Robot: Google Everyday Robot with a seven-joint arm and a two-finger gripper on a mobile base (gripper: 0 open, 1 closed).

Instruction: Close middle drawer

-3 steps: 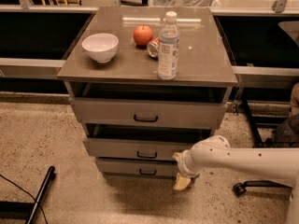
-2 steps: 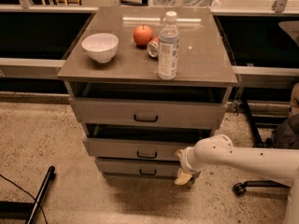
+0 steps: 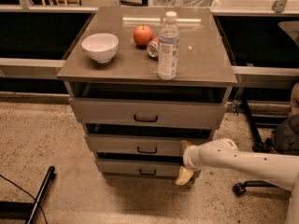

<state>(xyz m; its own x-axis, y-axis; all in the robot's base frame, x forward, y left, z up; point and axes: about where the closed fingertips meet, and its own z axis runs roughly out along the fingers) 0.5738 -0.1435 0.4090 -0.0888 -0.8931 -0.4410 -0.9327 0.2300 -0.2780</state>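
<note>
The middle drawer [image 3: 117, 144] is seen pulled partly out of the cabinet [image 3: 205, 64]. The claw [image 3: 183, 162] is held open at the drawer front's right end, its fingers spread apart.

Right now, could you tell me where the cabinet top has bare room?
Bare: the cabinet top right of the water bottle, and the strip before the bowl. Crowded: apple, can, bottle mid-top. The claw is at the middle drawer's right end.
</note>
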